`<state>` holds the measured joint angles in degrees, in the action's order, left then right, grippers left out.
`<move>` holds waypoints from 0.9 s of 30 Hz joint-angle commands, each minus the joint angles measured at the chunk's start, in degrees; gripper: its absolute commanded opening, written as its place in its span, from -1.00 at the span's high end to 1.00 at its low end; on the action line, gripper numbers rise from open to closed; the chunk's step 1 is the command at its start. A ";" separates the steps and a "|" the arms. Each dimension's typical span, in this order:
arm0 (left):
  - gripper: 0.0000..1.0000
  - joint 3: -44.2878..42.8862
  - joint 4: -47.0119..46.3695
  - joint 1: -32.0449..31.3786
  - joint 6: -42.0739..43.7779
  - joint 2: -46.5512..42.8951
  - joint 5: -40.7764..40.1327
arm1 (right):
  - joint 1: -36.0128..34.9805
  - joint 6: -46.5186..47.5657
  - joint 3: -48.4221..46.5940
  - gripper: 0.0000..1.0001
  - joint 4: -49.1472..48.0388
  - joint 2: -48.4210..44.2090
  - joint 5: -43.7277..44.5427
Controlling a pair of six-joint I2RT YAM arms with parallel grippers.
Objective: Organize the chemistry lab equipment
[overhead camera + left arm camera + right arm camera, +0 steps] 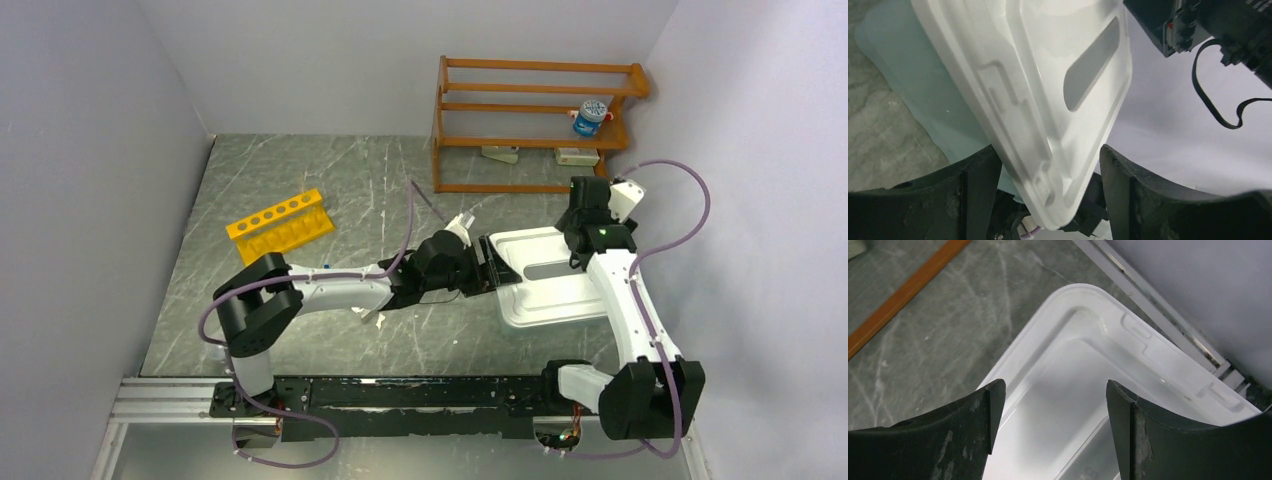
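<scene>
Closest in, the left gripper (1048, 155) has its fingers spread wide with a corner of the white lid (550, 290) sitting between them. There's a visible gap on 1 side, so I'd call that straddling the edge, not clamping it. Under the lid you can see the pale teal tub (923, 100), sitting on the table (300, 330) right of centre. A bit further out, the right gripper (1055, 390) hangs over the lid's far corner. Its fingers are apart too, and it isn't holding anything.

Further back on the left, the yellow holed rack (280, 227) lies tipped on its side, well apart from the tub, with nothing in the holes that I can see. At the very back is the orange wooden shelf (540, 120), with a small blue-capped bottle (591, 117) on a middle level and 2 pale items (500, 154) on the level below.

My read is that it's mostly done. A clear cup and a small white item also lie near the left arm, though I can't tell if there's more inside the tub. The lid lies on top, but I can't tell if it's snapped down. The rack looks like the main thing left to put away
</scene>
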<state>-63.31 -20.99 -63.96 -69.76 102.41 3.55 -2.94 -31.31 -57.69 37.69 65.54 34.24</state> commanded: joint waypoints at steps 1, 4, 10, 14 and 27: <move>-0.49 -5.16 5.31 1.70 4.49 3.36 7.21 | 6.28 -3.21 3.03 -0.54 -4.02 1.57 -3.18; -0.50 -6.71 7.38 1.80 6.06 4.16 7.02 | 9.59 -3.35 5.60 -0.53 -6.57 2.28 -6.04; -0.41 -8.04 9.74 1.98 8.30 4.84 5.51 | 11.37 -2.66 7.95 -0.50 -8.75 3.55 -8.40; -0.17 -7.25 9.89 2.01 9.45 3.96 3.58 | 11.42 -0.72 10.30 -0.46 -11.33 2.97 -12.64; 0.34 -8.87 13.64 7.00 15.89 3.17 -1.08 | 8.30 1.13 8.92 -0.33 -15.46 7.23 -29.38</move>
<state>-70.06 -10.66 -59.88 -60.27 105.91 7.90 8.01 -28.01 -50.19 15.79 69.52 17.69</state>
